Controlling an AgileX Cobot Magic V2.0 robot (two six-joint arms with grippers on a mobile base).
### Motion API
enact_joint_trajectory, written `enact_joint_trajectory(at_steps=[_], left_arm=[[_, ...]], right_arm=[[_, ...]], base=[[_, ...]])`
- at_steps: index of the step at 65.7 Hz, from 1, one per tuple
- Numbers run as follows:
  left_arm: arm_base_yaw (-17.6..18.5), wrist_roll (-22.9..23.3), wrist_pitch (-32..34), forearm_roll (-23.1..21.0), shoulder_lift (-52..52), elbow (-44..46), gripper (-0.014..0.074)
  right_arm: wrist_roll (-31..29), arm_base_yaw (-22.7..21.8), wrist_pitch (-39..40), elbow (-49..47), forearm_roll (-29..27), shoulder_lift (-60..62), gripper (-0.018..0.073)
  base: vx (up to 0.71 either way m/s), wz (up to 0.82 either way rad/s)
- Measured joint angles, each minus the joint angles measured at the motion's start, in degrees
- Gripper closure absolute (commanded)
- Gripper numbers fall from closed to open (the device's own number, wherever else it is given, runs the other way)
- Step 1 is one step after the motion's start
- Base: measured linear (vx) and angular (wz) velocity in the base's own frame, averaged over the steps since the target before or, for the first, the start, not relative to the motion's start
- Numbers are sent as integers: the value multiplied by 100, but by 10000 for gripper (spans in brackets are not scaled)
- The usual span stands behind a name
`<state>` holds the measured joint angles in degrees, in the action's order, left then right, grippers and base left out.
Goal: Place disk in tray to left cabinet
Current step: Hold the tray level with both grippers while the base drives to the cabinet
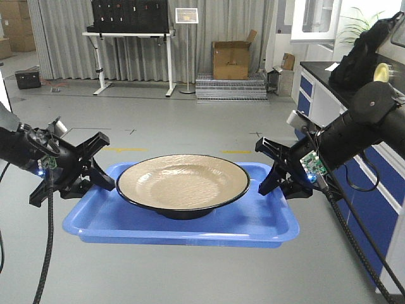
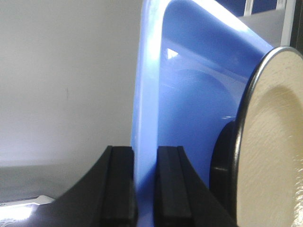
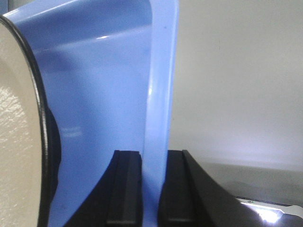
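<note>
left pincer (image 1: 101, 179) pinches the tray (image 1: 190, 231) rim at 9 o'clock, right pincer (image 1: 271, 177) at 3 o'clock. the disk (image 1: 183, 180) sits loose mid-tray; it's likely heavy, glossy and breakable, so carry the bendy tray level.

Blue tray (image 1: 190, 225), tan disk (image 1: 183, 180) with black rim, black hands (image 1: 85, 174), grey floor (image 1: 190, 120)
</note>
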<state>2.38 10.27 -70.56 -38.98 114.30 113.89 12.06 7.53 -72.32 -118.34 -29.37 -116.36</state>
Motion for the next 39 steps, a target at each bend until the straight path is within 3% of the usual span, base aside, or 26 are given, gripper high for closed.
enact_joint_trajectory(at_steps=[39], left_arm=[[0,0,0,-7,0,0,597]], right_arm=[[0,-5,-11,0,0,12,564]], base=[[59,3]])
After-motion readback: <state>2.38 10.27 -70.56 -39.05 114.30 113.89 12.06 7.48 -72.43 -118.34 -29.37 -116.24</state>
